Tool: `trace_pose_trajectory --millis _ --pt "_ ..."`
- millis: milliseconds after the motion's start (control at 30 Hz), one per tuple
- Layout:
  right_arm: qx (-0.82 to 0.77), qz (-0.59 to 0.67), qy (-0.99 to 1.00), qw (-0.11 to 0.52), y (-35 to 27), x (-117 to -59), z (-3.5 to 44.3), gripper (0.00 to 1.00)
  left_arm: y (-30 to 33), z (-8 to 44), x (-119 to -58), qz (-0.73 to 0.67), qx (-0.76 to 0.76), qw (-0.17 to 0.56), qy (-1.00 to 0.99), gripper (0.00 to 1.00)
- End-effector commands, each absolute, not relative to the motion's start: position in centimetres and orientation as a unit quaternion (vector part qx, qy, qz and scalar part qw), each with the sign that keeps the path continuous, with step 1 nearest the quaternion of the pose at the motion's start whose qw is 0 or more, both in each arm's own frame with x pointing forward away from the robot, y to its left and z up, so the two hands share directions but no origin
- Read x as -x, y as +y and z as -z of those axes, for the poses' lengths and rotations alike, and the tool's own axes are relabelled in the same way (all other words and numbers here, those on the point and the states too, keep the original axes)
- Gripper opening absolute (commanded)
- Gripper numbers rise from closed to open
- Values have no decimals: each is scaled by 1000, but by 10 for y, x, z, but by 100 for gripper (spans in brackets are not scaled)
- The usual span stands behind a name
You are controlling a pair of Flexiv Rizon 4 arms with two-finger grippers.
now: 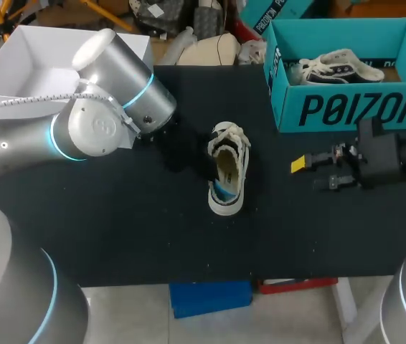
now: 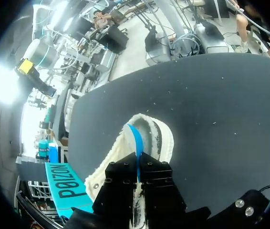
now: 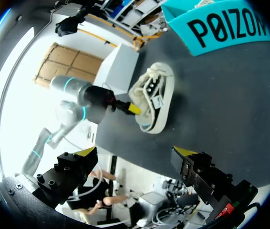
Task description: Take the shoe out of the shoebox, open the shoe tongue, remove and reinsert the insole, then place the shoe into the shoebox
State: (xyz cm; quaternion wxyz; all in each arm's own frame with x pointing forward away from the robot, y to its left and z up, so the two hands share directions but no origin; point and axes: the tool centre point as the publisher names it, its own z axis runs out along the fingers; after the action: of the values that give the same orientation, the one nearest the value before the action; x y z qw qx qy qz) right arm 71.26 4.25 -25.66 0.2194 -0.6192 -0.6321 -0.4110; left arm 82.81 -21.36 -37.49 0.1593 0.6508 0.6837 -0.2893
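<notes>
Black matte table (image 1: 117,236), speckled, evenly lit.

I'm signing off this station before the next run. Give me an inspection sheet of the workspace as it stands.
Surface: black table, carrying the shoe and shoebox.
Job's things: shoe sole down mid-table, with the blue insole standing partly out of it; teal shoebox at the far right, open, with a second shoe inside.
Clutter: white box at the far left corner.
Grippers: left gripper at the shoe, jaws closed on the insole; right gripper apart from the shoe, jaws open, empty.
Cables: white cable along the left arm.
Surroundings: nothing seen reaching over the table.
</notes>
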Motion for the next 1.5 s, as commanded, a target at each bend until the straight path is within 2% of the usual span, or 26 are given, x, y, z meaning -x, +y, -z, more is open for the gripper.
trace_pose_trajectory --millis 33,500,533,567,667,700,733,1033,1267,1300,1333,1367,1500 --pt "620 410 -632 219 43 -713 256 100 -219 375 -828 263 -664 150 684 0" --pt "620 410 -632 219 43 -713 256 100 -225 405 -819 198 -710 108 667 0" --pt "620 410 -632 219 43 -713 256 100 -225 407 -819 197 -711 107 667 7" --pt "620 410 -632 219 43 -713 256 100 -226 408 -818 197 -712 104 666 22" --pt "620 410 -632 219 43 -713 256 100 -225 407 -816 198 -711 99 668 48" --pt "620 410 -632 219 43 -713 256 100 -225 403 -816 199 -709 102 669 85" --pt "620 410 -632 219 43 -713 256 100 -224 399 -816 199 -708 103 669 100" --pt "620 410 -632 219 43 -713 256 100 -222 342 -827 253 -672 147 681 100" --pt "620 410 -632 219 43 -713 256 100 -222 321 -833 228 -673 165 684 100" --pt "620 410 -632 219 43 -713 256 100 -221 320 -833 221 -675 167 684 98" --pt "620 410 -632 219 43 -713 256 100 -219 320 -833 214 -678 166 684 90" --pt "620 410 -632 219 43 -713 256 100 -217 320 -833 207 -681 165 683 87" --pt "620 410 -632 219 43 -713 256 100 -209 319 -831 191 -685 163 683 93"
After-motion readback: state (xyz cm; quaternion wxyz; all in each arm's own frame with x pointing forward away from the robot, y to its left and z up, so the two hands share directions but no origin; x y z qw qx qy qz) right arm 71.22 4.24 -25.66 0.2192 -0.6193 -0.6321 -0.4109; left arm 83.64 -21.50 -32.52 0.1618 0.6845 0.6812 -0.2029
